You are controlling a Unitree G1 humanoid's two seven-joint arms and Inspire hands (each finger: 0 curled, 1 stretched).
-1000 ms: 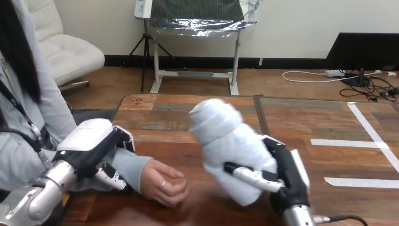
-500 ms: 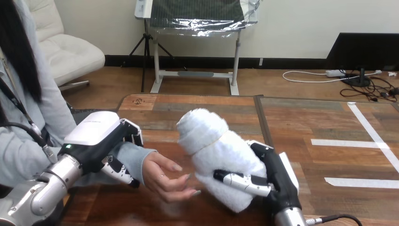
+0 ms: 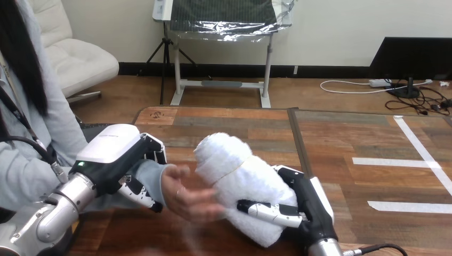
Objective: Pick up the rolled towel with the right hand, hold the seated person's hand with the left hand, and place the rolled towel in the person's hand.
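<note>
A white rolled towel (image 3: 240, 176) lies tilted in my right hand (image 3: 306, 205), whose fingers and thumb are curled round its lower end. Its left side touches the person's hand (image 3: 189, 194), which is open with the palm turned toward the towel. My left hand (image 3: 120, 160) is curled round the person's wrist, over the grey sleeve, at the left of the table.
The wooden table (image 3: 341, 138) stretches to the right, with strips of white tape (image 3: 421, 154) on its right part. The person sits at the left side, their arm reaching in over the table's left edge.
My right hand has carried the towel leftward and lower until it meets the person's hand. That hand has opened from a loose fist. My left hand has lifted the wrist slightly to the right.
</note>
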